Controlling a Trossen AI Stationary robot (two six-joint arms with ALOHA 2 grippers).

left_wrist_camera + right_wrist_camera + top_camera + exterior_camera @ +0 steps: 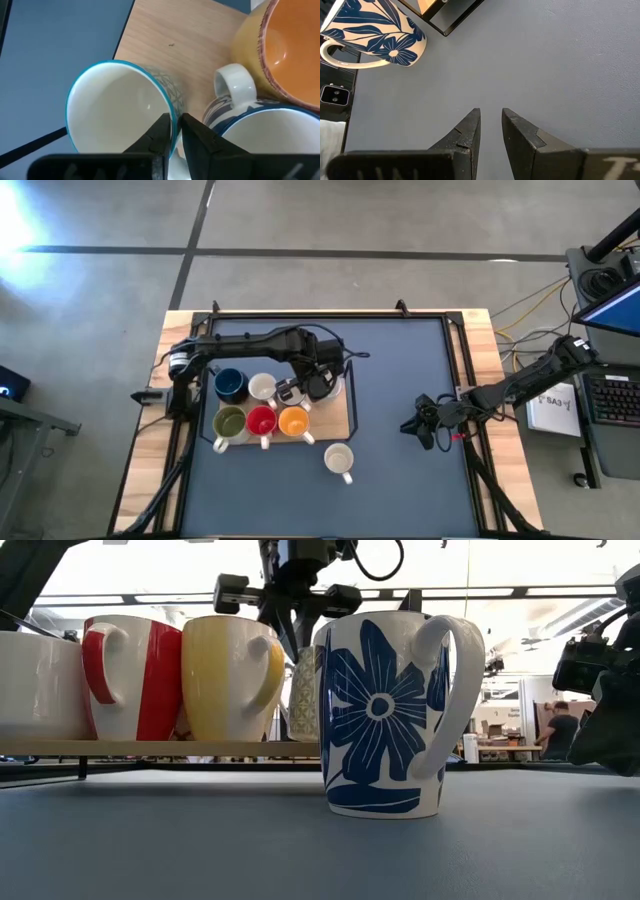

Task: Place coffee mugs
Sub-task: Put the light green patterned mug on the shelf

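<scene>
A wooden board [335, 415] carries a dark blue mug [232, 385], a white mug [262, 387], an olive green mug [230, 422], a red mug [261, 421] and an orange mug [294, 421]. My left gripper [175, 125] stands over the board's far right part, shut on a white mug with a teal rim and patterned wall [115, 112], which my arm mostly hides in the high view. A white mug with blue flowers [340, 460] stands alone on the blue mat. My right gripper [491, 116] hovers open over the mat at the right, nothing between its fingers. My left gripper has the patterned mug's rim [169, 107] between its two fingers, one finger inside the mug and one outside its wall. The fingers come from above, pointing steeply down. The mug stands upright with its base on the board [303, 700].
Beside the held mug stand another white mug with a blue rim [270, 135], its handle [235, 82] close to my fingers, and the orange mug [285, 45]. Bare board lies beyond the held mug [190, 40]. The mat between the flowered mug and my right gripper is bare [390, 380].
</scene>
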